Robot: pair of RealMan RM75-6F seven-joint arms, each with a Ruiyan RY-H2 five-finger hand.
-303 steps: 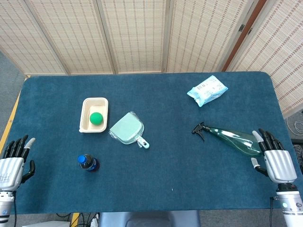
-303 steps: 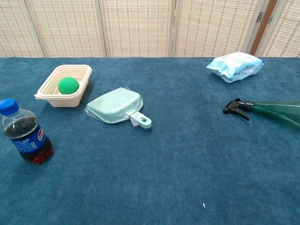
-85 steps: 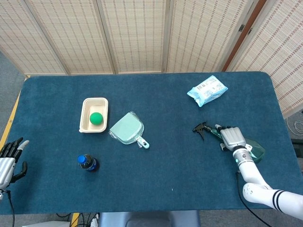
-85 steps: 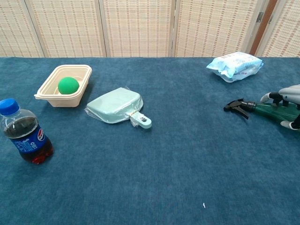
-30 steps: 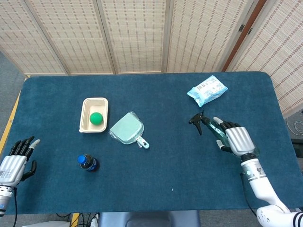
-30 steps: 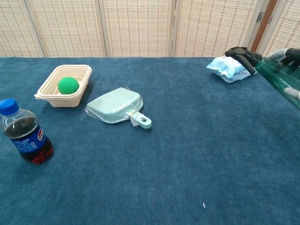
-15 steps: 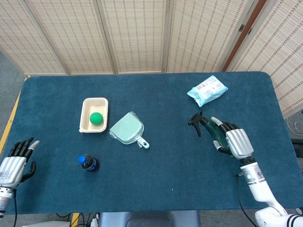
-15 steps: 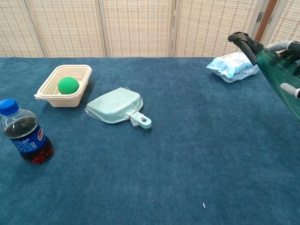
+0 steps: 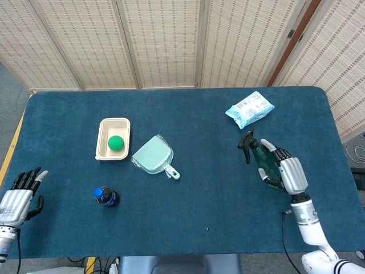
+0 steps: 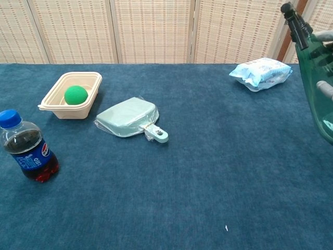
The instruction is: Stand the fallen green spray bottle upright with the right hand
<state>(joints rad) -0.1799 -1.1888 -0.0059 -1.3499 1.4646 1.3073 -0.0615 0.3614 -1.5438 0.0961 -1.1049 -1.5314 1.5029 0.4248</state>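
While its fingers (image 9: 270,149) wrap it, the right hand (image 9: 285,171) holds the translucent, tapered green spray bottle (image 10: 318,78) near-upright.

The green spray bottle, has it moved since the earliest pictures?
Yes. The green spray bottle no longer lies on the table; the right hand holds it raised, nearly upright, its nozzle closer to the wipes packet.

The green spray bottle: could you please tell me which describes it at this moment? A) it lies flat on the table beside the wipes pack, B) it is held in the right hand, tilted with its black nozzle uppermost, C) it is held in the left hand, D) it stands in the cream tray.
B: the right hand grips the green spray bottle, which is tilted with its black nozzle at the top.
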